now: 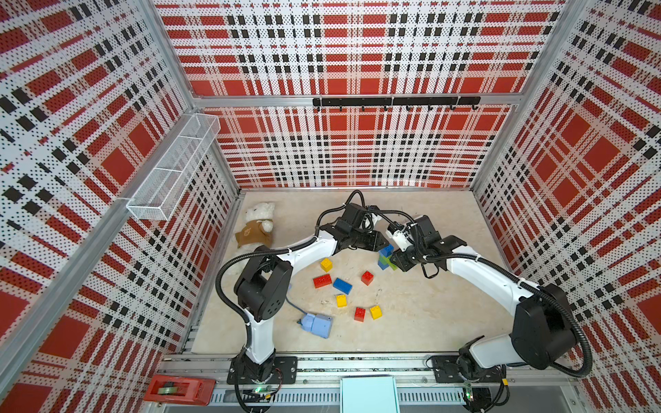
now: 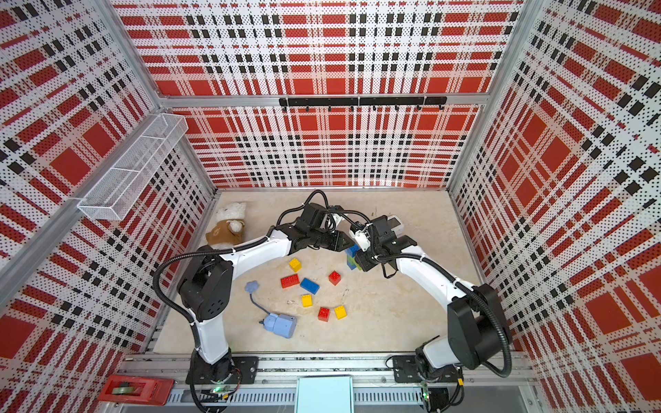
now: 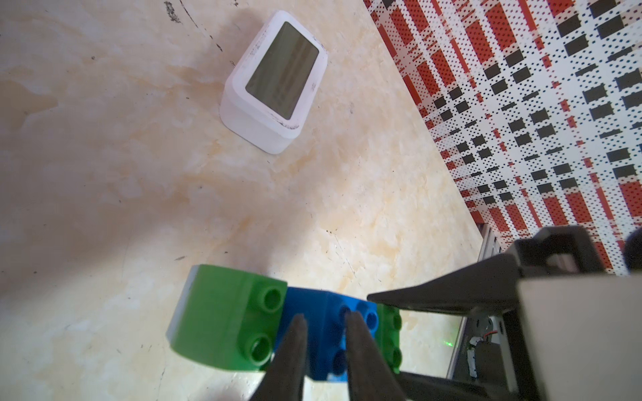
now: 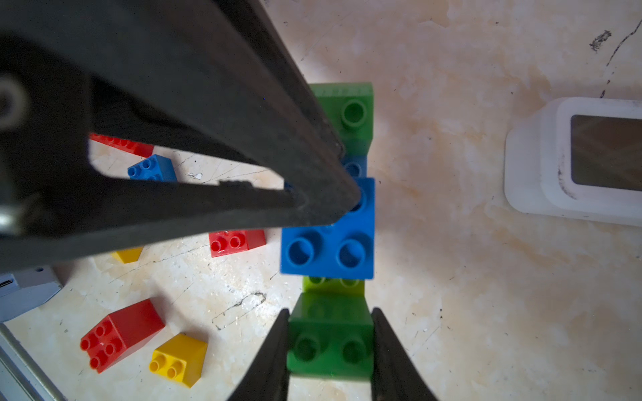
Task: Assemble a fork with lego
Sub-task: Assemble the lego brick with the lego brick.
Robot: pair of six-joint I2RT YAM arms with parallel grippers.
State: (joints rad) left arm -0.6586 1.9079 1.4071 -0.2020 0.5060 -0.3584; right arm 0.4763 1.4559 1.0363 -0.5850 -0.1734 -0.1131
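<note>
A partly built lego piece (image 1: 385, 255) (image 2: 352, 255) of green, blue and lime bricks is held between my two grippers behind the middle of the table. My left gripper (image 3: 325, 317) (image 1: 382, 247) is shut on its blue brick (image 3: 323, 302) (image 4: 326, 250). My right gripper (image 4: 330, 312) (image 1: 394, 260) is shut on the green end brick (image 4: 330, 343). A lime brick (image 4: 333, 284) joins blue and green, and another green brick (image 3: 222, 319) sits at the far end. Loose red (image 1: 322, 280), blue (image 1: 342, 286) and yellow (image 1: 341, 300) bricks lie in front.
A white clock (image 3: 274, 83) (image 4: 583, 159) stands just behind the grippers. A pale-blue box with a cord (image 1: 316, 324) lies at the front left, near the left arm's base. A teddy bear (image 1: 257, 225) lies at the far left. A wire basket (image 1: 171, 171) hangs on the left wall.
</note>
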